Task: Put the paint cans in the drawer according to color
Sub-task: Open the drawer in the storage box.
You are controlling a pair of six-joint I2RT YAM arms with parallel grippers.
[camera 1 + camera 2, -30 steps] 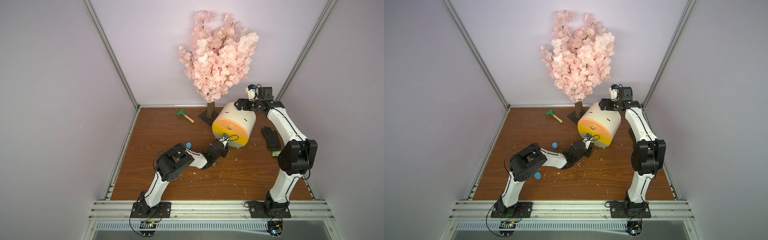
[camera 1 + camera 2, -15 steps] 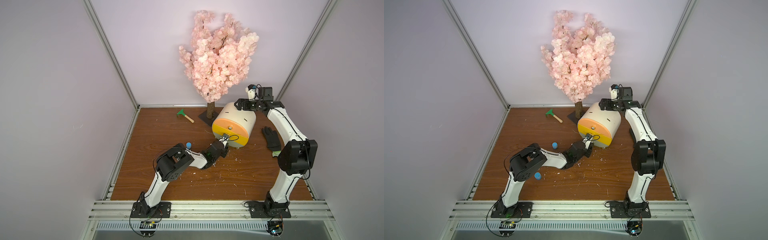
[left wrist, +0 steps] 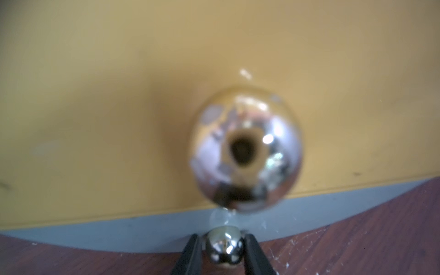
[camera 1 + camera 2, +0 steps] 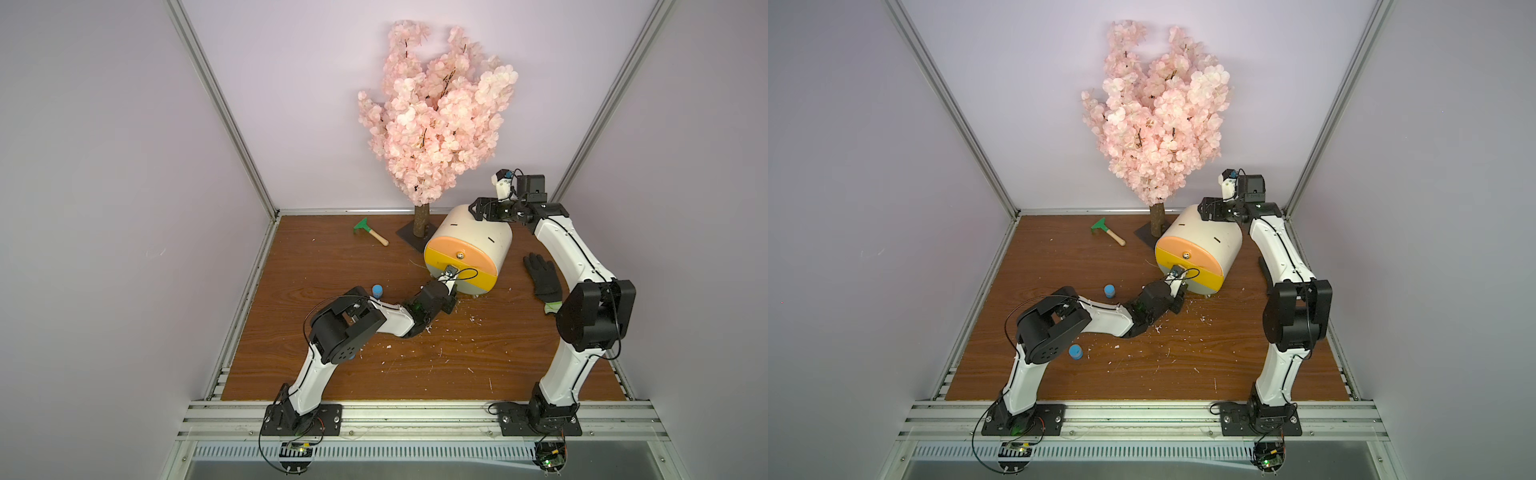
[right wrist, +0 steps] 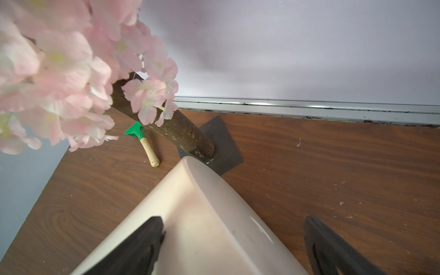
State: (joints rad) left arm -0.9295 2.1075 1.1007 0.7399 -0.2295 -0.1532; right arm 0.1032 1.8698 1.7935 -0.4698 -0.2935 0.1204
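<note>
Walled tabletop [image 4: 415, 365], drawer [image 4: 469, 245] probably near rear edge

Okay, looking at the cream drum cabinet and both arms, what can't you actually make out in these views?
Drawer contents: the cream drum-shaped cabinet has all three fronts shut.
Left gripper: black fingers flank the grey drawer's small metal knob; contact unclear, the left wrist view's edge cuts them.
Blue plastic paint can: partly behind the left arm's elbow in a top view.
Red, white cans: in no view.
</note>
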